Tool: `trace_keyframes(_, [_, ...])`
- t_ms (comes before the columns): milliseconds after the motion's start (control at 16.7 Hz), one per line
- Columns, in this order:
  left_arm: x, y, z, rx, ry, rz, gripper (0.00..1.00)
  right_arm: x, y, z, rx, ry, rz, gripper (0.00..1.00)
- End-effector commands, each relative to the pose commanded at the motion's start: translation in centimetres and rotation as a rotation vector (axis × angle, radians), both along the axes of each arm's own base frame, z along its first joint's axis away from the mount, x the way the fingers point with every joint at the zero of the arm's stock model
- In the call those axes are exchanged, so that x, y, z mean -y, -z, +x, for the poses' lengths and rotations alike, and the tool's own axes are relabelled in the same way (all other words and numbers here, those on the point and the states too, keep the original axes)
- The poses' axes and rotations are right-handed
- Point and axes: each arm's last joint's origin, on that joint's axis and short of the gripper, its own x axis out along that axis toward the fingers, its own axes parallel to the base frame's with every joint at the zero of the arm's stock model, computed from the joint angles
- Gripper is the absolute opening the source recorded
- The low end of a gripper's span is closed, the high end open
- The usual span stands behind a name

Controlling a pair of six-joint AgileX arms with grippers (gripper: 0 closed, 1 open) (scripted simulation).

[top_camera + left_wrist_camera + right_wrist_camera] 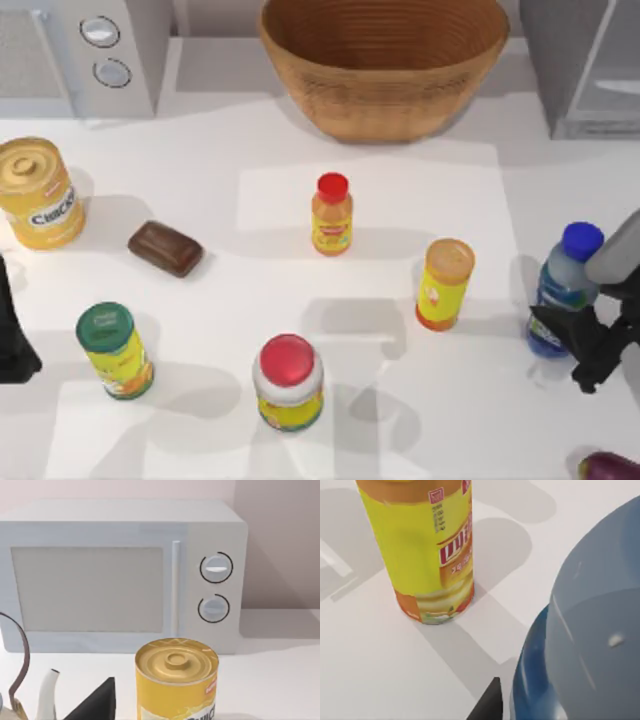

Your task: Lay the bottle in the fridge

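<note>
The bottle (562, 285), clear with a blue cap and blue-green label, stands upright near the table's right edge. My right gripper (556, 335) reaches in from the right and is shut on its lower part. In the right wrist view the bottle (580, 645) looms close, with one black finger (487, 707) against its side. The grey fridge (590, 70) stands at the back right, behind the bottle. My left arm (12, 335) is parked at the left edge, and its finger (97, 700) shows in the left wrist view.
A microwave (90, 50) stands back left and a wicker basket (385, 60) back centre. A yellow canister (443, 283) stands just left of the bottle. An orange bottle (332, 215), red-lidded jar (288, 382), green-lidded can (115, 350), brown block (166, 248) and yellow tin (40, 195) dot the table.
</note>
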Motion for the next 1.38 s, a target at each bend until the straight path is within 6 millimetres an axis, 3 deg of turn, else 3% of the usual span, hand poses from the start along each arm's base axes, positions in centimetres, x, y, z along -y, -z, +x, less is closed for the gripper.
trace_keyframes(360, [0.0, 0.0, 0.0, 0.0, 0.0, 0.0, 1.0, 1.1, -0.4, 0.5, -0.006, -0.014, -0.005, 0.01])
trace_keyframes(660, [0.0, 0.0, 0.0, 0.0, 0.0, 0.0, 1.0, 5.1, -2.1, 1.1, -0.027, -0.031, -0.008, 0.01])
trace_keyframes(1020, [0.0, 0.0, 0.0, 0.0, 0.0, 0.0, 1.0, 9.7, -4.9, 0.1, -0.003, -0.002, 0.0, 0.01])
trace_keyframes(1380, [0.0, 0.0, 0.0, 0.0, 0.0, 0.0, 1.0, 9.9, -4.9, -0.1, -0.006, 0.0, 0.002, 0.01])
